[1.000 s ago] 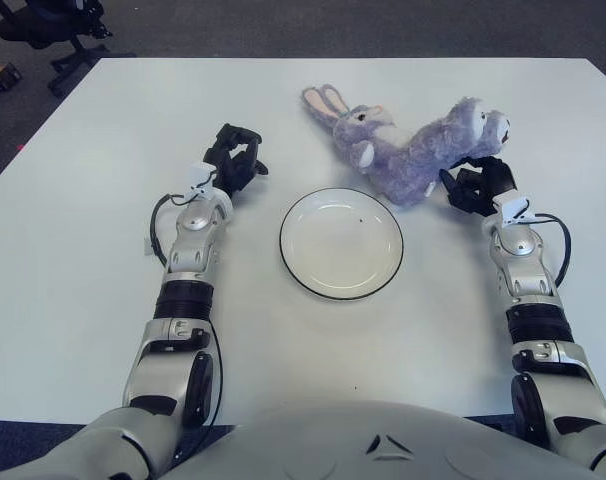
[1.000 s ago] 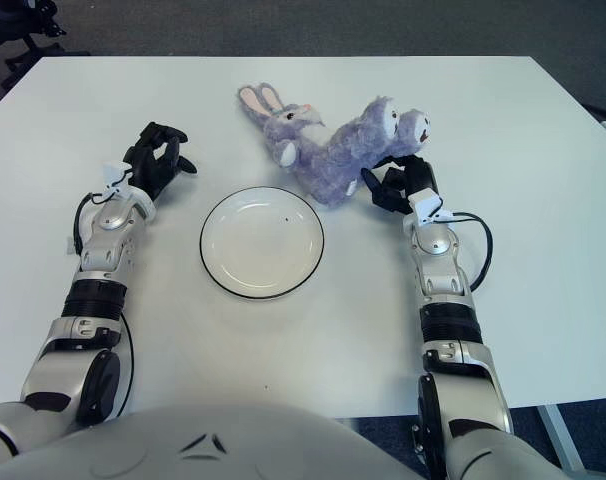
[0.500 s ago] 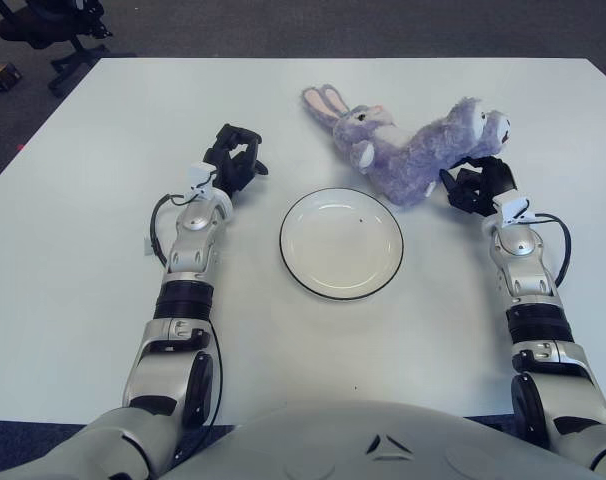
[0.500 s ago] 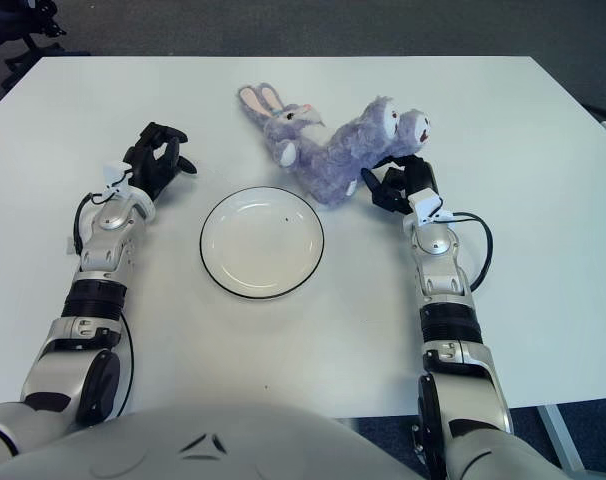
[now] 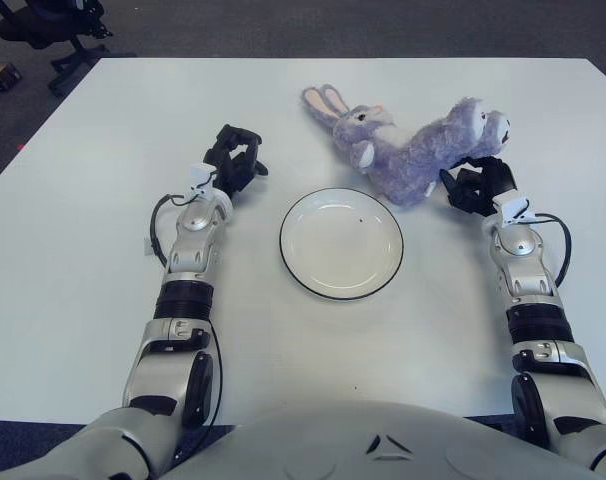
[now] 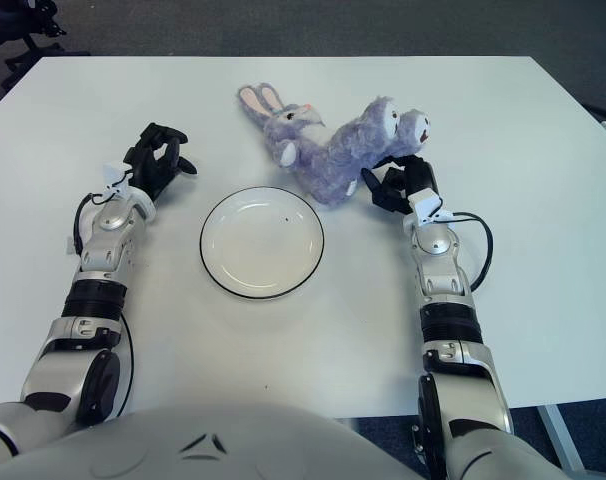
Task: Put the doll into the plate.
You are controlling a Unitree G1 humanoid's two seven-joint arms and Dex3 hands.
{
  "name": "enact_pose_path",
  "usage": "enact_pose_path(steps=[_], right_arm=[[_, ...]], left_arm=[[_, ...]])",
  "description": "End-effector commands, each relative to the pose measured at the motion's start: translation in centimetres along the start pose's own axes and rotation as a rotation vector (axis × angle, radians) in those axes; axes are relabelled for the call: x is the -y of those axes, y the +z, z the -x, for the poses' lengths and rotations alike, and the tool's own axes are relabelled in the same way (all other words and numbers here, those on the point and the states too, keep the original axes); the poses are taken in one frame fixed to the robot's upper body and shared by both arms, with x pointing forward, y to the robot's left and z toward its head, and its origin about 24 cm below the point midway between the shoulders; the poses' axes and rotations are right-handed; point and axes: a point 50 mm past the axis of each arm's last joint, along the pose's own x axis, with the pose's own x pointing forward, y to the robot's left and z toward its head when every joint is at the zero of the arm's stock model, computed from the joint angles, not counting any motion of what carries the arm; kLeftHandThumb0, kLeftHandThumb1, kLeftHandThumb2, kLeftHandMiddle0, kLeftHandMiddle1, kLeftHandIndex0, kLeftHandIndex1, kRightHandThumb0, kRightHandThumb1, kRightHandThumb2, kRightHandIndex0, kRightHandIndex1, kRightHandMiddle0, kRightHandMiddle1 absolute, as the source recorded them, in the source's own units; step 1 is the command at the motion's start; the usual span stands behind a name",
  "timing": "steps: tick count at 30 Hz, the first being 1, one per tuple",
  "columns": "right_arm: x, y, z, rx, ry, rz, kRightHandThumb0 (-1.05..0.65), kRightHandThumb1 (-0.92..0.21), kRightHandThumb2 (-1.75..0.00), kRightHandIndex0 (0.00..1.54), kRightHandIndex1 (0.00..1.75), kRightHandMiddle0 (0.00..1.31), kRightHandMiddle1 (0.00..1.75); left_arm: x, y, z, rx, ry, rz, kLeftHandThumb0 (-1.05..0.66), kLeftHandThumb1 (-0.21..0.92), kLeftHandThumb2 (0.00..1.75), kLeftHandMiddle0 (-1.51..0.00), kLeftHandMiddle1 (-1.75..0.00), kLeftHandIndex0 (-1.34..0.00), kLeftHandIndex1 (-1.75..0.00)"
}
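One doll [image 5: 413, 150], a purple plush rabbit, lies on the white bench [image 5: 83, 260] just beyond the far right rim of the empty plate [image 5: 341, 243]. Right hand [image 5: 475, 183]: at the doll's right end, fingers [image 5: 457, 186] curled against the plush; whether they grip it cannot be told. Left hand [image 5: 233, 160]: left of the plate, fingers curled, holding nothing. Handling note: secure a firm pinch on the soft body, lift clear of the rim, carry left and nearer, release over the plate's centre.
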Motion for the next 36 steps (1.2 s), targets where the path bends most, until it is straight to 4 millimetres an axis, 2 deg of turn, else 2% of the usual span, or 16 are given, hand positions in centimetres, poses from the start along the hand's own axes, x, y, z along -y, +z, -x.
enact_pose_path(steps=[1,11,15,18,21,23,31,34,36], right_arm=[[0.2,0.0,0.0,0.0,0.003,0.02,-0.38,-0.71,-0.69,0.91,1.75,0.45,1.6],[0.4,0.2,0.1,0.005,-0.005,-0.038,-0.38,-0.71,-0.7,0.91,1.75,0.45,1.61],[0.5,0.3,0.0,0.01,-0.008,-0.084,-0.38,-0.71,-0.69,0.9,1.75,0.44,1.61],[0.5,0.5,0.0,0.014,-0.011,-0.112,-0.38,-0.71,-0.69,0.9,1.75,0.44,1.61],[0.5,0.6,0.0,0.016,-0.011,-0.128,-0.38,-0.71,-0.69,0.9,1.75,0.44,1.61],[0.5,0.7,0.0,0.015,-0.011,-0.132,-0.38,-0.71,-0.69,0.9,1.75,0.44,1.62],[0.4,0.8,0.0,0.013,-0.008,-0.137,-0.38,-0.71,-0.7,0.9,1.75,0.43,1.62],[0.3,0.9,0.1,0.013,-0.007,-0.138,-0.38,-0.71,-0.71,0.9,1.75,0.43,1.63],[0.3,0.9,0.1,0.014,-0.007,-0.139,-0.38,-0.7,-0.71,0.9,1.75,0.43,1.63]], left_arm=[[-0.1,0.0,0.1,0.014,0.016,-0.018,-0.35,0.92,0.47,-0.57,-1.73,-0.25,-1.7],[0.1,0.1,0.2,0.061,0.029,-0.073,-0.35,0.92,0.45,-0.58,-1.7,-0.27,-1.68],[0.2,0.5,0.1,0.122,0.031,-0.162,-0.35,0.92,0.44,-0.58,-1.66,-0.28,-1.67],[0.3,1.4,-0.1,0.219,0.028,-0.282,-0.35,0.92,0.43,-0.55,-1.54,-0.3,-1.65],[0.6,2.5,-0.6,0.309,0.014,-0.366,-0.12,0.92,0.35,-0.51,-1.46,-0.28,-1.55],[0.7,3.2,-0.9,0.355,0.002,-0.429,-0.06,0.92,0.34,-0.5,-1.43,-0.27,-1.53],[1.3,4.5,-2.4,0.518,-0.11,-0.673,-0.01,0.92,0.35,-0.48,-1.41,-0.2,-1.56],[1.3,4.6,-2.8,0.546,-0.134,-0.703,-0.01,0.92,0.36,-0.47,-1.4,-0.19,-1.58],[1.3,4.8,-3.0,0.567,-0.158,-0.715,-0.21,0.92,0.36,-0.47,-1.0,-0.29,-1.58]])
